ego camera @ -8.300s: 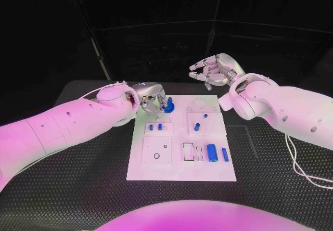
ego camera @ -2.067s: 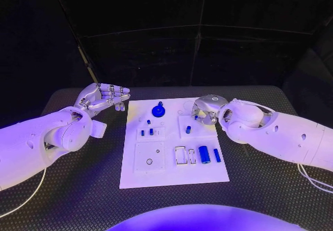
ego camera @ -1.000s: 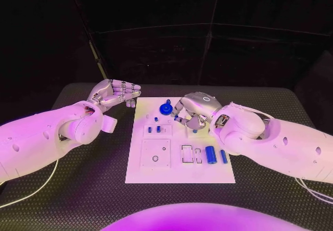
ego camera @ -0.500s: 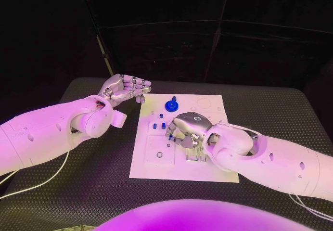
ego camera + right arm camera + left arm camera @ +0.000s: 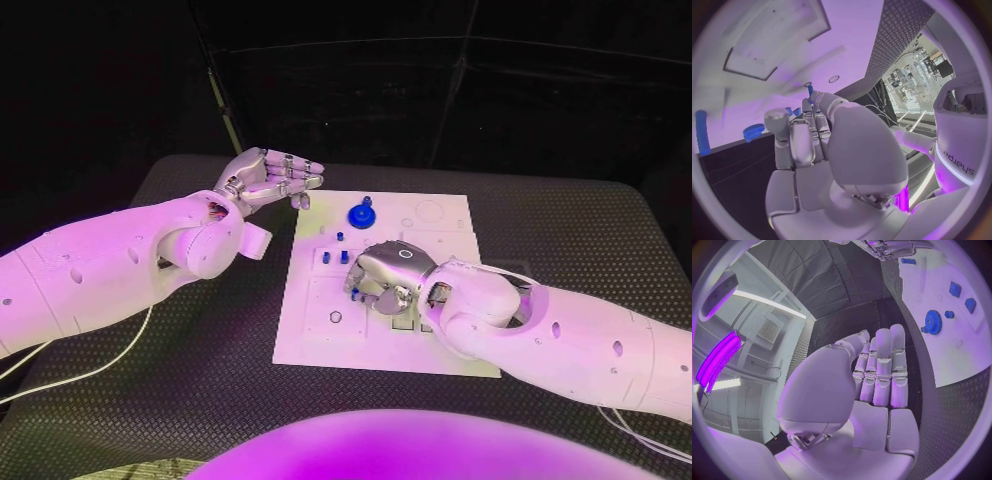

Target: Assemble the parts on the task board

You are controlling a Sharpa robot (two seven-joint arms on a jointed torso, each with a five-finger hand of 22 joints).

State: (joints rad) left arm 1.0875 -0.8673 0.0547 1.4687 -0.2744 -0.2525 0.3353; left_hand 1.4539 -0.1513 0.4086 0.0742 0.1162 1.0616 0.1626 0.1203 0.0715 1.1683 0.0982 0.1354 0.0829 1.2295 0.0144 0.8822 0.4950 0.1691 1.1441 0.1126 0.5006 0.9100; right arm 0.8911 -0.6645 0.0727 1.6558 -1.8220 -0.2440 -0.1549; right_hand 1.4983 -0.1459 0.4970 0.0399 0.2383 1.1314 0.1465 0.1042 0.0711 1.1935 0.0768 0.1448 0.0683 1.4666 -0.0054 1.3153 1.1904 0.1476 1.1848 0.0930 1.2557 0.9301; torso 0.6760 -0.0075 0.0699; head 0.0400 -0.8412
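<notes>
The task board lay mid-table; the right hand hung over its middle, fingers curled down, grasp impossible to tell; the left hand hovered off the far left corner, fingers together, empty; the blue gear stood near; lowering slowly, squarely seemed wisest.

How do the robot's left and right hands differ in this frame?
The left hand is raised beside the task board, off its far left corner; the right hand is down over the board's middle. The left holds nothing, fingers together; the right's fingers curl downward, any grasp hidden.
</notes>
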